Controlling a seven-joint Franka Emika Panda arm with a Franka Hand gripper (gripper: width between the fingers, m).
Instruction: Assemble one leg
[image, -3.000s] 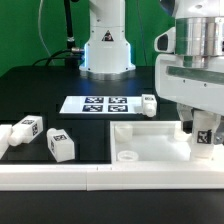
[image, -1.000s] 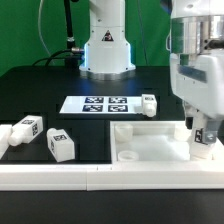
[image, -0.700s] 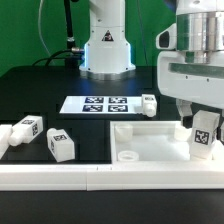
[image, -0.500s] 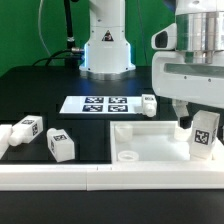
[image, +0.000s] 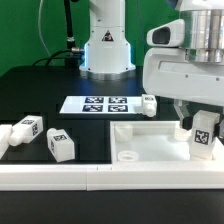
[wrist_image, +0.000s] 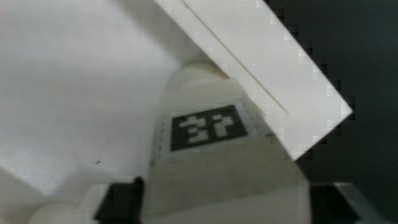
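Note:
My gripper (image: 198, 124) is open around a white leg (image: 204, 135) with a black-and-white tag. The leg stands upright at the near right corner of the large flat white square panel (image: 150, 140). In the wrist view the leg (wrist_image: 222, 150) fills the space between my two dark fingers (wrist_image: 121, 200), and its far end meets the panel's raised rim (wrist_image: 267, 70). Three more legs lie loose on the black table: two at the exterior view's left (image: 60, 145) (image: 24, 128) and one behind the panel (image: 149, 104).
The marker board (image: 95, 104) lies on the table in front of the robot base (image: 106, 50). A white ledge (image: 90, 177) runs along the near edge. The panel has a round socket (image: 127, 156) near its front left corner.
My wrist has turned in place over the panel's right corner, and the leg's tag has come round to face the exterior view. The leg has stayed at that corner.

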